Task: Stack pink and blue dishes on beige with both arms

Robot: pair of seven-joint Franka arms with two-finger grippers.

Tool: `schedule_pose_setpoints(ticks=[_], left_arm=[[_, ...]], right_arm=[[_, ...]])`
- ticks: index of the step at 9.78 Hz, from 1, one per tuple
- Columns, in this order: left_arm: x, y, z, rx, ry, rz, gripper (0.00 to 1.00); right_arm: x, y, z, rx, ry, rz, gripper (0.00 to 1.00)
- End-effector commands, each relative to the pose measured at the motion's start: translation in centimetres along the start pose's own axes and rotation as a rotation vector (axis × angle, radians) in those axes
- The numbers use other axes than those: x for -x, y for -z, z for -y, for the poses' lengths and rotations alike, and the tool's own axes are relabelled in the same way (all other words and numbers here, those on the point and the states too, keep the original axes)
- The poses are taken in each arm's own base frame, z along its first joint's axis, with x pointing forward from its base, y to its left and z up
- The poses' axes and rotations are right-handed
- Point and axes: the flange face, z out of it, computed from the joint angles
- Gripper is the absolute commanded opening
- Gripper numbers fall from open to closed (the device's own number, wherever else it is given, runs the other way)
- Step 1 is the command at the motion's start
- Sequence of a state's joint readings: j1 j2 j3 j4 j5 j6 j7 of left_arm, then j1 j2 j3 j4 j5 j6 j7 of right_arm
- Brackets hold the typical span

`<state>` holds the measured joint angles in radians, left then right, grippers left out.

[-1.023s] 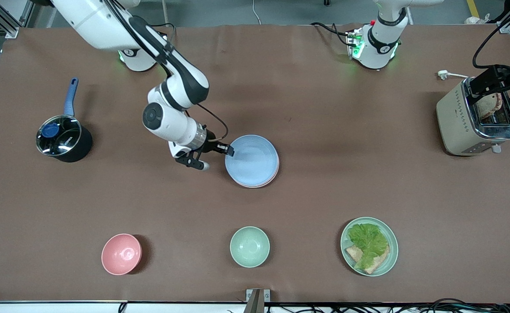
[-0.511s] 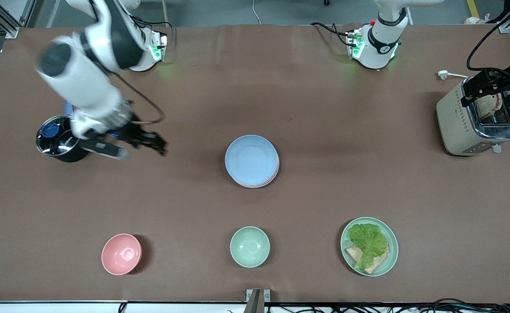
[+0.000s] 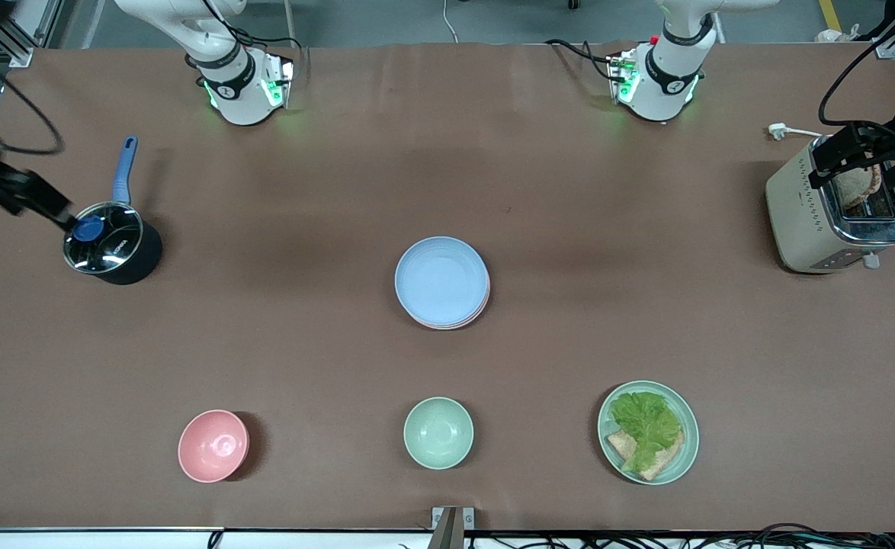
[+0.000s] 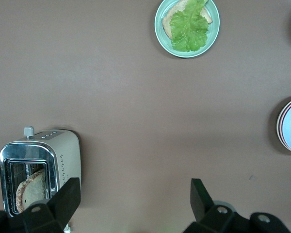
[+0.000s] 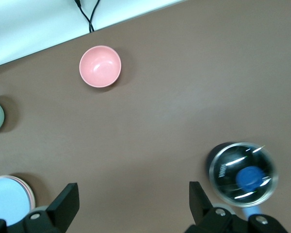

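A stack of plates stood at the middle of the table, the blue plate (image 3: 441, 280) on top and flat, face up, with the rim of the pink plate (image 3: 459, 323) showing just beneath it. The beige plate could not be made out under them in any view; it was probably at the bottom of the pile. Being round, the plates had no long axis and pointed no particular way.

The right gripper (image 5: 131, 201) hung high over the saucepan (image 3: 110, 242) at the right arm's end of the table, its fingers spread wide and empty. The left gripper (image 4: 135, 196) hovered over the toaster (image 3: 836, 206) at the left arm's end, likewise spread apart and holding nothing. Both were well apart from the stack.

Judged from this layout, the stacking looked finished and the arms were at the parking stage; the next move seemed to call for little more than settling clear of the table. Nearer the camera sat a pink bowl (image 3: 213, 446), a green bowl (image 3: 438, 432) and a green plate of lettuce and bread (image 3: 648, 431).
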<state>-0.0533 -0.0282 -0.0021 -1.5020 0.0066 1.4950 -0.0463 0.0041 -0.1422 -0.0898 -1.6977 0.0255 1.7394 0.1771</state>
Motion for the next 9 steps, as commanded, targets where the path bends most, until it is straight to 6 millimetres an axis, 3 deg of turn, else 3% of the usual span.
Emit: schedule_pose_setpoints(ticks=[1, 4, 9], left_arm=[[0.1, -1.3, 0.0, -0.018, 0.01, 0.029, 1.0], [0.0, -1.3, 0.1, -0.013, 0.01, 0.031, 1.0], [0.1, -1.3, -0.1, -0.004, 0.009, 0.03, 1.0]], right_arm=[[-2.1, 2.2, 0.5, 0.038, 0.066, 0.034, 1.0], [-4.0, 1.2, 0.9, 0.049, 0.056, 0.058, 1.0], [-3.5, 0.7, 0.8, 0.054, 0.061, 0.096, 1.0]])
